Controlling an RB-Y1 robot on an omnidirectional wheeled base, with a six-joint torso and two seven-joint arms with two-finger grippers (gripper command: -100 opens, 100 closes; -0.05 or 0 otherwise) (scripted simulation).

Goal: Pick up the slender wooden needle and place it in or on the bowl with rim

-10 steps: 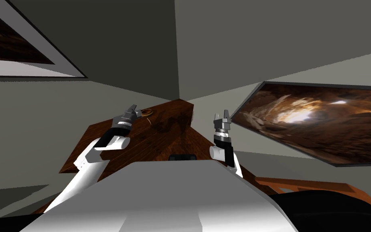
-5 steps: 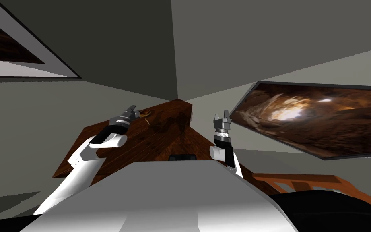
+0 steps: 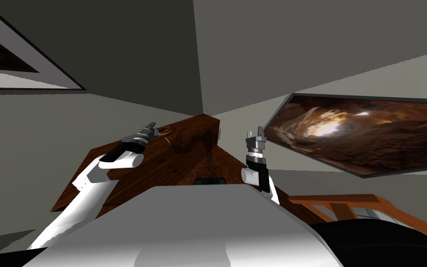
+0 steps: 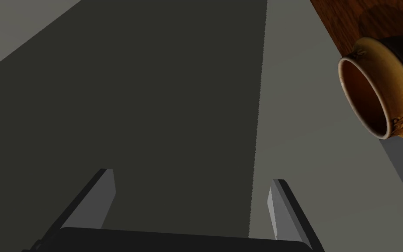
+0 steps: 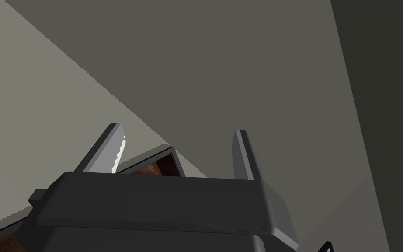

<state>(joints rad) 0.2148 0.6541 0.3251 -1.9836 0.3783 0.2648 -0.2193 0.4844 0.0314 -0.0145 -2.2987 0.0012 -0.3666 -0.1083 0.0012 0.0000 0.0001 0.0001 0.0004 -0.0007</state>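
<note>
- Bowl [image 4: 384,87]: ochre with a raised rim and a dark lower body. It stands near the far corner of the brown wooden worktop [image 3: 185,155]. The visible part of its inside is plain brown.
- Left tool [image 4: 192,177]: fingers spread, holding nothing. It hangs over the worktop just beside the bowl, which sits off to one side of its fingers.
- Right tool [image 5: 178,129]: fingers spread, holding nothing. It is held upright, well apart from the bowl.
</note>
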